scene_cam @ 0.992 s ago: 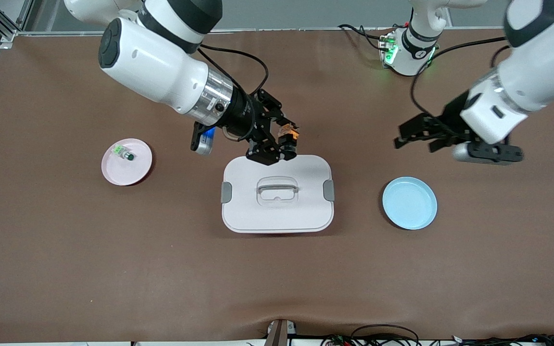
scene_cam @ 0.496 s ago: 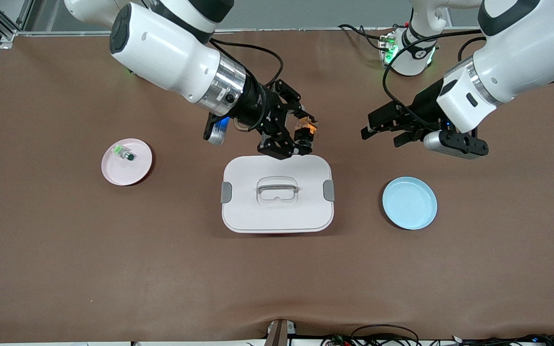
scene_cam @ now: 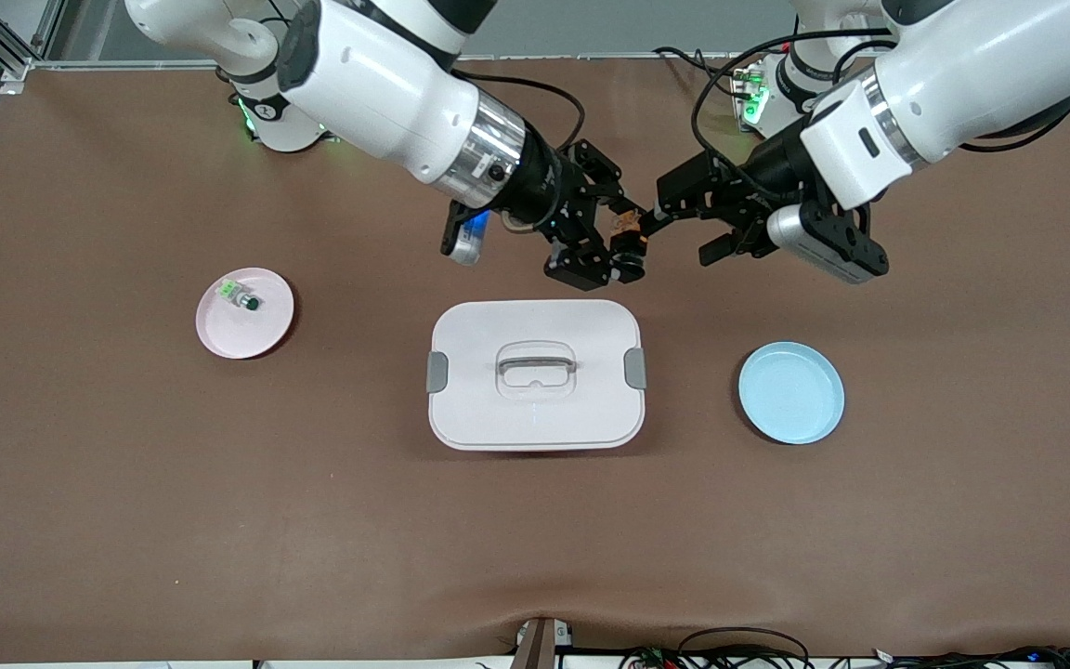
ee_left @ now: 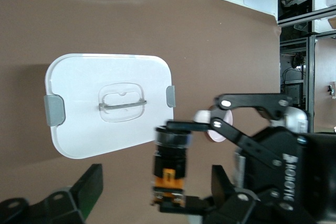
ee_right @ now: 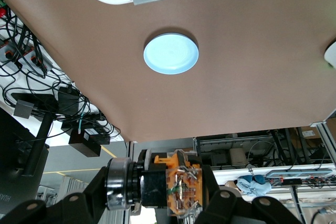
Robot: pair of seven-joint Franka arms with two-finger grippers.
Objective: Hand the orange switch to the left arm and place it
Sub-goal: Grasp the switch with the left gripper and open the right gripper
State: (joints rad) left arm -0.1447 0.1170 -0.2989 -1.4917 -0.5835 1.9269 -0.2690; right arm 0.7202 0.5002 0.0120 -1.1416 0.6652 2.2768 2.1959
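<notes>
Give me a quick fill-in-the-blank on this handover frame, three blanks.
1. The orange switch is clamped in the ____ gripper.
2. The green switch lies on the ____ plate.
3. The left gripper faces the switch with its jaws ____.

Missing words: right; pink; open

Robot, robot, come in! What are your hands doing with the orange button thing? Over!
Right gripper shut on orange switch, up in the air. Left gripper open, at the switch. Box lower down, nearer the camera, untouched.
</notes>
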